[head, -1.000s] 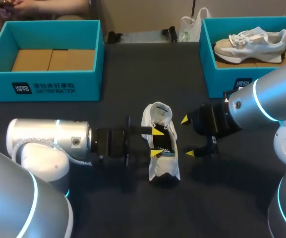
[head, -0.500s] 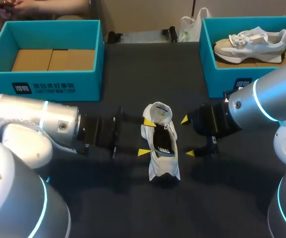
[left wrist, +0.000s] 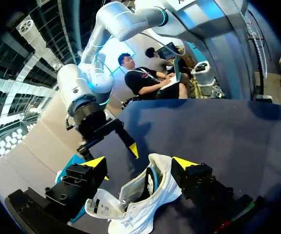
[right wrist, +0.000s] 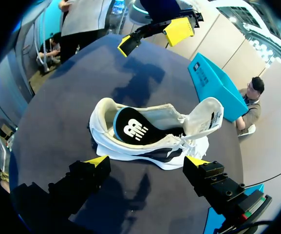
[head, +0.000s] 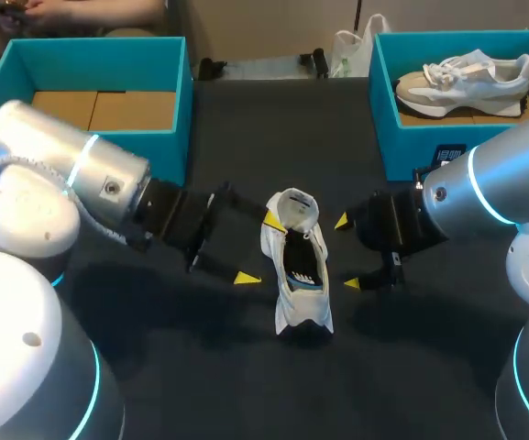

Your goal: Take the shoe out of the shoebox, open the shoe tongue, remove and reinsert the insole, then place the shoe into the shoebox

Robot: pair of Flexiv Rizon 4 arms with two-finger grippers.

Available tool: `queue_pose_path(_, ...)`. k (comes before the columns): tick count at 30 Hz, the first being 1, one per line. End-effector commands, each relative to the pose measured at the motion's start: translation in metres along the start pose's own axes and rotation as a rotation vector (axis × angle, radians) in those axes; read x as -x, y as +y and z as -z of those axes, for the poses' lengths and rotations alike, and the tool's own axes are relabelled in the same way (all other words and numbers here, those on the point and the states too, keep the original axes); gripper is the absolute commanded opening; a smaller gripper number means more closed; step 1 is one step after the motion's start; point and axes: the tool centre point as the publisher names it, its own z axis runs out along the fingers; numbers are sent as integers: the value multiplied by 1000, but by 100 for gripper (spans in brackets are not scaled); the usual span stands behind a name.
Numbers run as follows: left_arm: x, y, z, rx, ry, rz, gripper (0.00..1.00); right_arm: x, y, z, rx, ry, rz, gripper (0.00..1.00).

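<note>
A white shoe (head: 297, 268) lies on the dark table between my two grippers. Its tongue (right wrist: 206, 117) is folded back and the black insole (right wrist: 133, 128) shows inside. My left gripper (head: 258, 248) stands open just left of the shoe, holding nothing. In the left wrist view the shoe (left wrist: 142, 197) lies ahead of and between the spread left fingers (left wrist: 89, 170). My right gripper (head: 347, 253) stands open just right of the shoe, a little apart from it. Ahead of the right gripper (right wrist: 147, 161) the shoe (right wrist: 150, 141) sits upright on its sole.
A teal shoebox (head: 81, 160) with cardboard inside stands at the back left. At the back right a second teal box (head: 411, 137) holds another pale shoe (head: 466, 78). A white plastic bag (head: 351, 46) lies at the far edge.
My left gripper has drawn back out of the shoe to the left and spread its fingers wider; its arm has swung toward the back left. The shoe and right arm have stayed put.
</note>
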Motion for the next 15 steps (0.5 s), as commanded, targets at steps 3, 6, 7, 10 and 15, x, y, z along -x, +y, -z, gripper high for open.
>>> queue_pose_path(3, 5, -1, 2, 5, 227, -15, 100, -1, -1, 2, 0, 3, -3, 100)
queue_pose_path(6, 5, -1, 2, 5, 227, -15, 100, 1, -6, 5, -2, 15, -29, 100)
queue_pose_path(7, 5, -1, 2, 5, 227, -15, 100, 2, -7, 7, -1, 15, -32, 100)
queue_pose_path(10, 5, -1, 2, 5, 227, -15, 100, 6, -9, 13, 6, 20, -37, 100)
queue_pose_path(15, 5, -1, 2, 5, 227, -15, 100, 12, -15, 27, 4, 29, -56, 100)
